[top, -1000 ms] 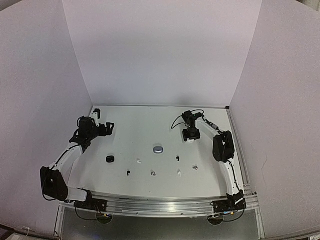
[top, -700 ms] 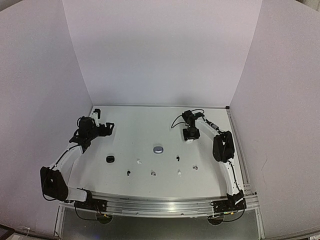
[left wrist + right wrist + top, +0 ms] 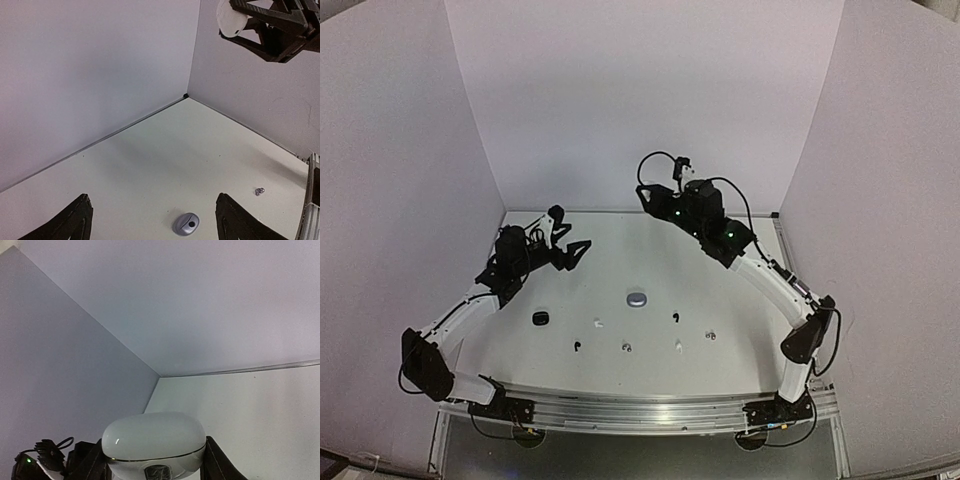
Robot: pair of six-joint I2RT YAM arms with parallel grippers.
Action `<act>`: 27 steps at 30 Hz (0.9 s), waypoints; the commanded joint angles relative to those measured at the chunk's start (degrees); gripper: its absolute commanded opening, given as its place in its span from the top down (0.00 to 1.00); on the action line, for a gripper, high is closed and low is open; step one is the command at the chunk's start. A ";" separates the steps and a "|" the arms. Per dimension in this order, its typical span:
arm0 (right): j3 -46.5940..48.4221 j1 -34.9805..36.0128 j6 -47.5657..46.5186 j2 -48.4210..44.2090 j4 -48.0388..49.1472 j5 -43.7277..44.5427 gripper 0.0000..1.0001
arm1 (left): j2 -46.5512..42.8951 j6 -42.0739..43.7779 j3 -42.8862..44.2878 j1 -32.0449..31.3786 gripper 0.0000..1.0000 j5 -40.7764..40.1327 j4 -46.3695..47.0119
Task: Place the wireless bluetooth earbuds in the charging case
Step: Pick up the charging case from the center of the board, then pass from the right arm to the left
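My right gripper [image 3: 154,456] is shut on a closed white charging case [image 3: 154,439], held high above the table's back; in the top view it [image 3: 653,196] hangs in front of the back wall. My left gripper [image 3: 568,246] stands open and empty above the table's left side, its fingertips [image 3: 82,202] wide apart. Ahead of it a grey case [image 3: 186,224] lies shut mid-table [image 3: 638,299]. A black case [image 3: 540,318] sits to the left. Earbuds lie loose along the front: white [image 3: 598,323], black [image 3: 675,317], black [image 3: 578,346], greyish [image 3: 627,347], white [image 3: 678,345], greyish [image 3: 710,336].
White walls [image 3: 640,110] enclose the table on three sides. A metal rail [image 3: 640,408] runs along the near edge, with both arm bases on it. The right arm [image 3: 760,270] arches over the table's right side.
The right arm has risen from the back-right table surface and swung up and left, carrying the white case. The left gripper has moved right and towards the middle, its jaws wider.
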 commanded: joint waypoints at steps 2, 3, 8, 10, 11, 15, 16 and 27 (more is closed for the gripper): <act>1.75 3.25 2.82 3.94 7.83 -0.63 1.00 | 6.08 -5.59 6.20 -2.99 0.17 0.21 19.60; 2.16 3.51 3.25 4.19 8.23 -1.39 1.00 | 6.56 -6.50 6.04 -3.47 0.18 0.28 23.11; 2.85 5.16 3.58 4.47 9.47 -3.10 1.00 | 9.82 -10.55 6.87 -5.59 0.22 -1.05 33.08; 2.83 5.67 4.08 4.52 9.89 -3.39 1.00 | 10.87 -10.49 7.00 -6.21 0.25 -1.04 35.29; 2.76 5.85 4.41 4.55 10.08 -3.43 1.00 | 11.25 -10.16 6.97 -6.47 0.26 -0.97 36.10; 2.71 6.20 5.24 4.84 10.47 -3.59 1.00 | 12.84 -9.05 7.28 -7.18 0.32 -0.18 39.34; 2.70 6.31 5.33 4.87 10.54 -3.53 1.00 | 13.17 -9.08 7.38 -7.27 0.33 -0.40 40.50; 4.53 6.48 5.86 6.43 10.99 -4.08 1.00 | 15.67 -9.67 9.47 -8.11 0.54 -2.08 44.73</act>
